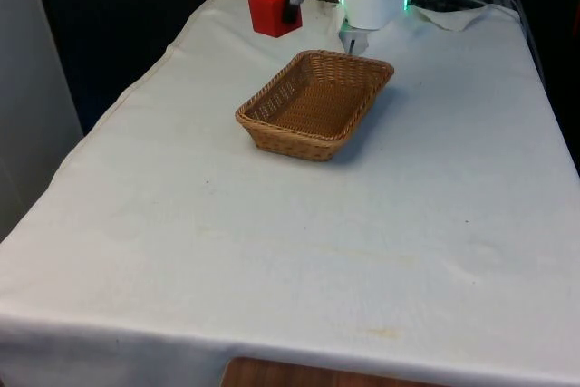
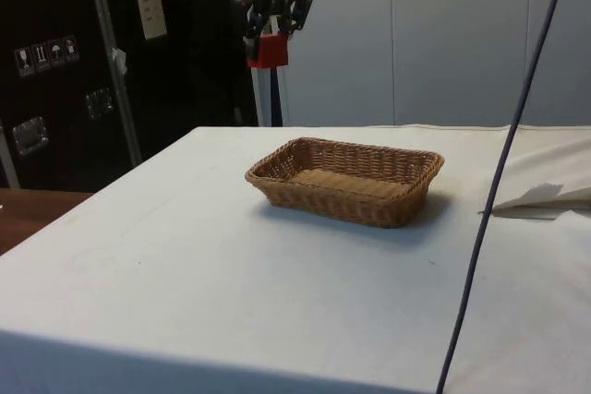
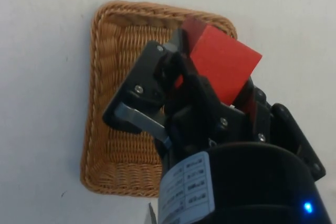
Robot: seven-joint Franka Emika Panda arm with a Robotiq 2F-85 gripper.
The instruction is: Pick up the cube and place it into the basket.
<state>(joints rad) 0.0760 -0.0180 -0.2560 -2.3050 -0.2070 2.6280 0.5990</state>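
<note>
Surface: a table under a white cloth (image 1: 299, 233), smooth with faint creases and a few pale stains; the cloth drapes over the edges.
Background: dark cabinets (image 2: 55, 71) with small labels and metal fittings behind the table in the side view, pale panels beside them.
Basket (image 1: 314, 103): rectangular, shallow, woven of tan wicker with a braided rim and sloping sides; it rests flat on the cloth, well in from the table's edges, and serves as the landmark here.
Cube (image 2: 267, 51): solid red block with flat matte faces and sharp edges; it hangs in the air well above the basket, held roughly level, touching nothing but the gripper. In the wrist view the cube (image 3: 220, 64) overlaps the basket's rim (image 3: 157, 11), with the woven floor spread below it.
Gripper (image 2: 272, 29): black, two-fingered, angular housing with visible screws; its fingers are clamped on opposite faces of the cube, high above the basket.
Cable: a thin dark cable (image 2: 503, 173) crosses the side view diagonally, nearer the camera than the basket.
Folded cloth: a crumpled white fold (image 2: 545, 196) lies on the table beside the basket, apart from it.
</note>
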